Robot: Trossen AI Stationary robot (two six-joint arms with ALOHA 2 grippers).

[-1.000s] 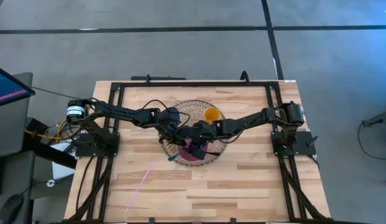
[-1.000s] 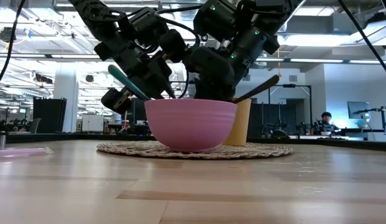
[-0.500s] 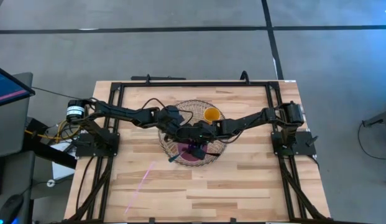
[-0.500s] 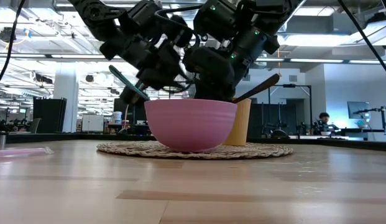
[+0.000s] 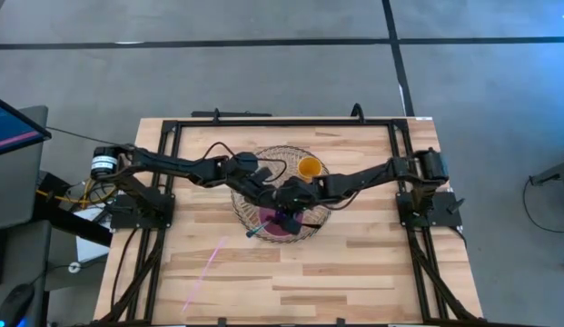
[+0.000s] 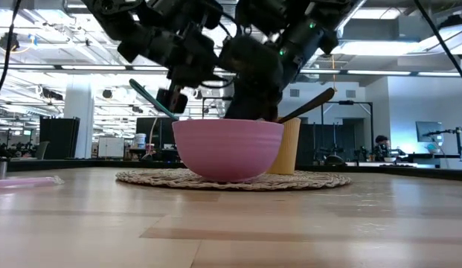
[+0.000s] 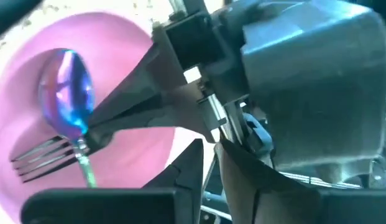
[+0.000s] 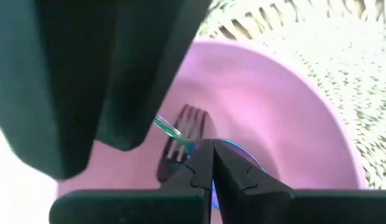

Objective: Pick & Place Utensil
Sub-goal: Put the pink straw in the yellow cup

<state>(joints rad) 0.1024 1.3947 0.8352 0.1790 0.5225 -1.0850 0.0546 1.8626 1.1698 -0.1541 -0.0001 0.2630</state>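
A pink bowl [image 6: 227,149] stands on a round woven mat [image 5: 254,159] at mid-table. In it lie a spoon [image 7: 68,93] with a shiny blue bowl and a teal handle [image 6: 152,98], and a silver fork [image 7: 37,158]. The teal handle leans over the bowl's near-left rim [image 5: 252,231]. My right gripper [image 8: 211,152] reaches down into the bowl, shut just above the spoon's neck. My left gripper [image 6: 182,95] hangs open and empty above the bowl's far-left rim, beside the right wrist [image 5: 266,189]. My right gripper has its two fingertips [image 7: 87,132] together just above the spoon's thin neck [image 8: 191,147], between the blue bowl and the teal handle. The fingers slant down from the table's right and reach over the spoon. The spoon's bowl rests inside the pink bowl.
An orange cup [image 5: 309,167] stands on the mat just behind the bowl. A brown handle [image 6: 312,104] sticks up slanting beside it. A pale pink strip [image 5: 204,265] lies on the wood near the front left. Black frame rails run along the table's sides.
My left gripper has risen from the teal handle, above the bowl's rim. The teal handle stays leaning on the rim. My right gripper has kept its place in the bowl.
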